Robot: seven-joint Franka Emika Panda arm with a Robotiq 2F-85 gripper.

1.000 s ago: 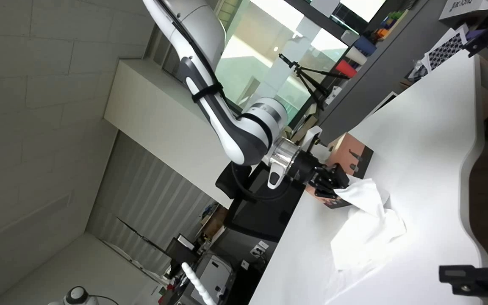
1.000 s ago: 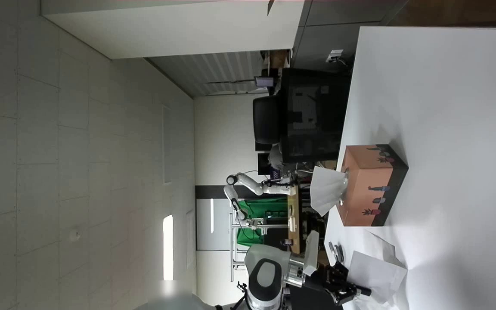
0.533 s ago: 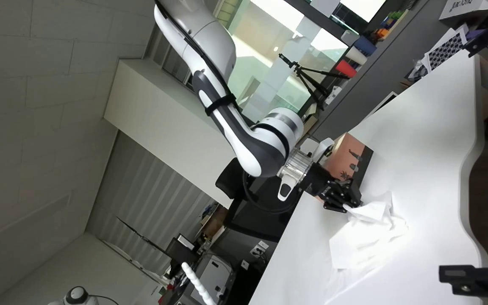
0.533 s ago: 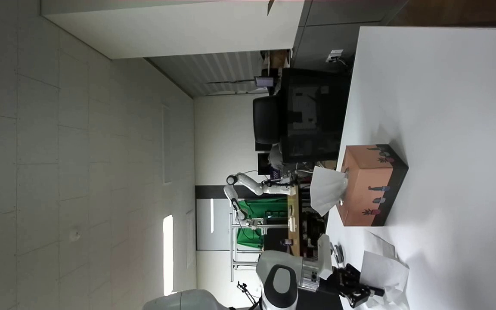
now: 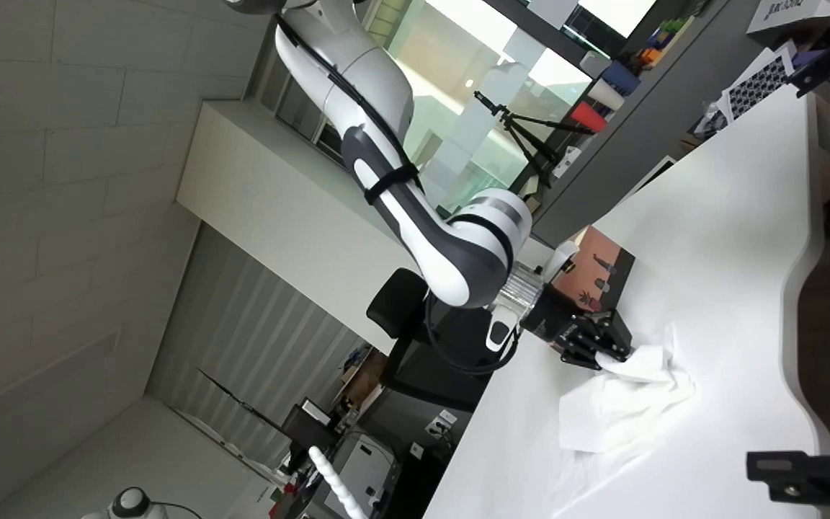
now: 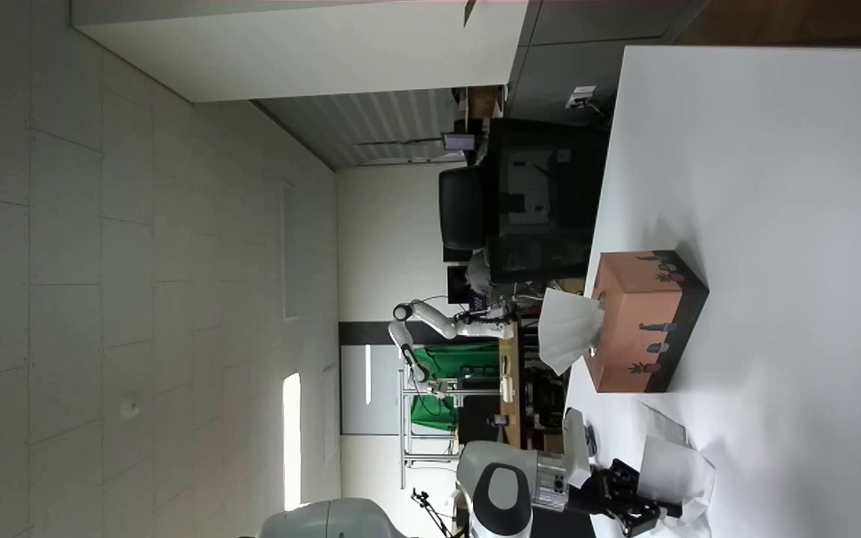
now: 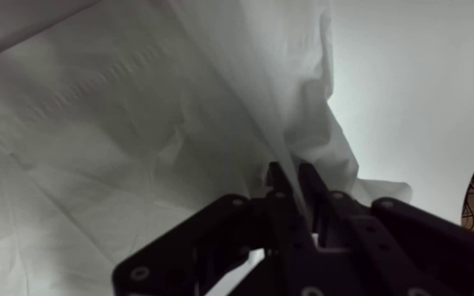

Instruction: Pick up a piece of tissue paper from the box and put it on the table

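The piece of tissue paper (image 5: 627, 404) is white and crumpled; much of it lies against the white table (image 5: 732, 252) beside the box. It also shows in an exterior view (image 6: 673, 471) and fills much of the wrist view (image 7: 97, 164). My gripper (image 7: 290, 168) has its fingers close together with a fold of tissue between them. In both exterior views the gripper (image 5: 613, 353) is low over the table (image 6: 789, 224), at the tissue's upper end. The salmon-pink box (image 6: 636, 329) stands beside the gripper, with white tissue poking from its slot. The arm partly hides the box (image 5: 595, 270).
A black bracket (image 5: 811, 476) stands at the table's edge. Papers with a checkered sheet (image 5: 757, 90) lie at the table's far end. A black chair (image 5: 451, 339) is behind the table. Small dark items (image 6: 591, 441) show near the gripper.
My gripper has moved down toward the table, carrying the tissue's upper end. The tissue is more folded and bunched on the table. The box has not moved.
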